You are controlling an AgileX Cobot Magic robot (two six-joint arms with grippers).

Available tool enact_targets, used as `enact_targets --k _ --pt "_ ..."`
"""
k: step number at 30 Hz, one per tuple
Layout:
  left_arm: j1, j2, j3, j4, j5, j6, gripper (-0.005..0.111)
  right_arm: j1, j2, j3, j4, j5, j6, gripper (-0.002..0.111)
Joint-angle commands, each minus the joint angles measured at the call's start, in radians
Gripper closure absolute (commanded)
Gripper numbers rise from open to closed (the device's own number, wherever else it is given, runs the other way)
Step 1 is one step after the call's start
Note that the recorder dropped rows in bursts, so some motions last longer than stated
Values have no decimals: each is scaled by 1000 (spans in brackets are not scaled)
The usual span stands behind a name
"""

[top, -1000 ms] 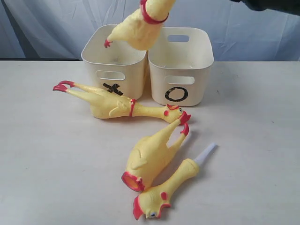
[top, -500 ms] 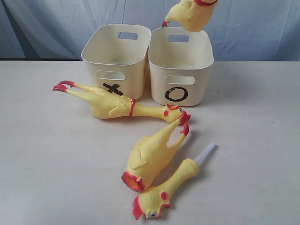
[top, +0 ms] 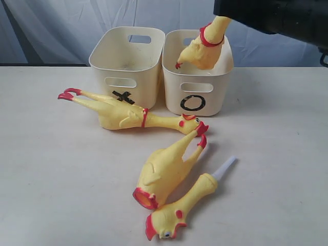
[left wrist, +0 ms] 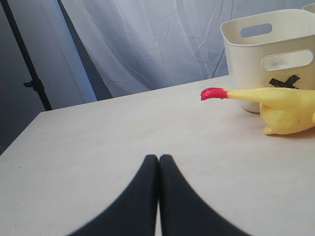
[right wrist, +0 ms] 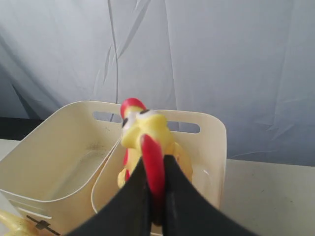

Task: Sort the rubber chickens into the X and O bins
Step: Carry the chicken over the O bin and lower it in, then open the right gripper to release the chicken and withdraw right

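Observation:
Two cream tubs stand side by side at the back: the X bin (top: 125, 61) on the left and the O bin (top: 197, 84) on the right. A yellow rubber chicken (top: 202, 48) hangs feet-down over the O bin, partly inside it. My right gripper (right wrist: 156, 172) is shut on that chicken's red comb (right wrist: 151, 162), and the chicken's head (right wrist: 142, 125) shows above the fingers. The right arm (top: 277, 18) reaches in from the upper right. My left gripper (left wrist: 158, 160) is shut and holds nothing, low over the bare table. It points to the left of the X bin (left wrist: 268, 54).
A whole chicken (top: 128, 114) lies in front of the X bin, its red foot (left wrist: 212, 93) near the left gripper's view. A headless chicken body (top: 166, 171) and a loose head with a white tube (top: 187, 207) lie in the front middle. A blue-grey curtain hangs behind.
The held chicken has travelled right from above the X bin to the O bin and has come down into its opening. The chickens on the table have not moved.

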Motion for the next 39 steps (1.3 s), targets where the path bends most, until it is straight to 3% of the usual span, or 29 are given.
enact_targets --k 1,13,39 --pt "-9 -5 4 0 -7 -4 107 -3 24 -12 -110 -36 101 109" --pt "-9 -5 4 0 -7 -4 107 -3 111 -13 -370 -97 390 109" --pt "-9 -5 4 0 -7 -4 107 -3 220 -13 -384 -146 413 109"
